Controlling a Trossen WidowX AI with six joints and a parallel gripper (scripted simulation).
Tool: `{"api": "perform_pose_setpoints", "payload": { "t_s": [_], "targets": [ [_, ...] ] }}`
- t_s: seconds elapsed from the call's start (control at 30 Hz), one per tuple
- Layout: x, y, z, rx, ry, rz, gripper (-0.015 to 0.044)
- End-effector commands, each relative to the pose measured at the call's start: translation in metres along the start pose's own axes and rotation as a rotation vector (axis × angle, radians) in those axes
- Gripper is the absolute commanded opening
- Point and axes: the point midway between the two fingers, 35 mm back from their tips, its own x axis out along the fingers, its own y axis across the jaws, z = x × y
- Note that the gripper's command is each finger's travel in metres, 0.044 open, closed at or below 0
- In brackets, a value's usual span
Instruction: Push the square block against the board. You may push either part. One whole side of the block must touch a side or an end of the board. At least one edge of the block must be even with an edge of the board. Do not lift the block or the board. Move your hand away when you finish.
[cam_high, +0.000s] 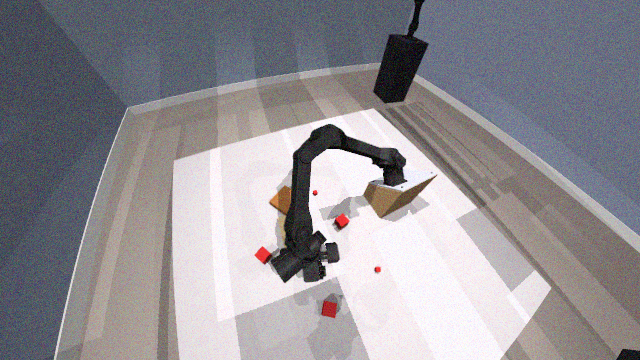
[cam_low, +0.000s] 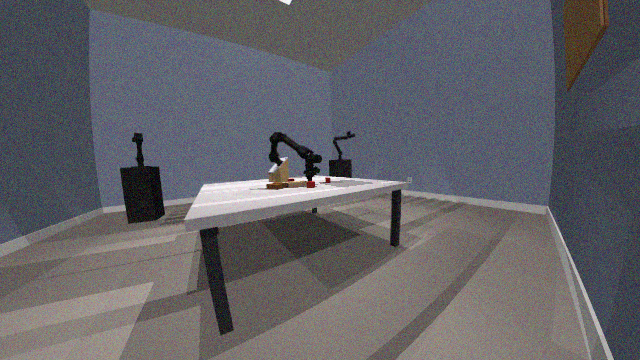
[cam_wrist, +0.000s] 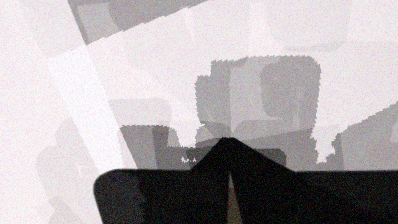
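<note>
White worktop carried the black parallel-jaw gripper near its middle — jaws fully closed, gripping nothing — beside a small red square block; the tan wooden board lay partly hidden under the arm.

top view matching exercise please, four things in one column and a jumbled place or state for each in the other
Things:
1 pincer
2 orange-brown piece
3 black pedestal
4 tan wedge

Place or state:
a on the floor beyond the table
b shut, holding nothing
c bearing the foot of the arm
d partly hidden behind the arm

Pairs: 1-b, 2-d, 3-a, 4-c
</note>
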Motion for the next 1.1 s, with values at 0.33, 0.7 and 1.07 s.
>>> {"api": "perform_pose_setpoints", "payload": {
  "t_s": [0.33,0.7,1.07],
  "targets": [
    [-0.002,-0.001,0.025,0.004,-0.002,-0.007,0.0000],
    [-0.058,0.001,0.021,0.004,-0.005,-0.006,0.0000],
    [-0.059,-0.013,0.006,0.146,-0.017,0.003,0.0000]
  ]
}}
